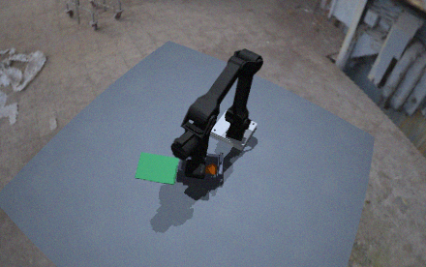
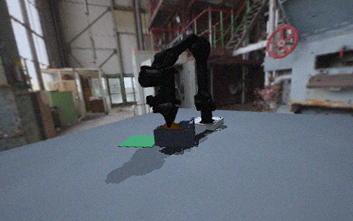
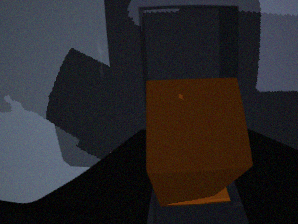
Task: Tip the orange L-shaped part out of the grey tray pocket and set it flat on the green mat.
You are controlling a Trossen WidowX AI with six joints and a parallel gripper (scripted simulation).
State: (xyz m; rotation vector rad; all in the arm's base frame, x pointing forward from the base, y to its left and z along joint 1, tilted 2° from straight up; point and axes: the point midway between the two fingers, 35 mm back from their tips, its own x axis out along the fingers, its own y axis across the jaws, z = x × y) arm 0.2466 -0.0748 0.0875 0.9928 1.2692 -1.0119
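Observation:
The orange L-shaped part (image 1: 211, 169) (image 2: 173, 126) (image 3: 197, 120) is at the grey tray. Its top edge shows just above the tray's wall in the exterior view. My gripper (image 1: 196, 171) (image 2: 169, 124) (image 3: 190, 139) points down over the tray and is shut on the part, with a black finger against each side in the wrist view. The grey tray (image 1: 222, 177) (image 2: 175, 140) (image 3: 182, 45) shows a bare recess beyond the part. The fingers and arm hide much of the part, and I cannot tell how far it stands out of its pocket. The green mat (image 1: 157, 168) (image 2: 138, 142) lies flat beside the tray.
The arm's pale base plate (image 1: 221, 128) (image 2: 210, 123) stands behind the tray on the blue-grey table (image 1: 286, 193) (image 2: 246, 184). The tray's raised walls surround the part's area. The arm's shadow falls in front of the tray.

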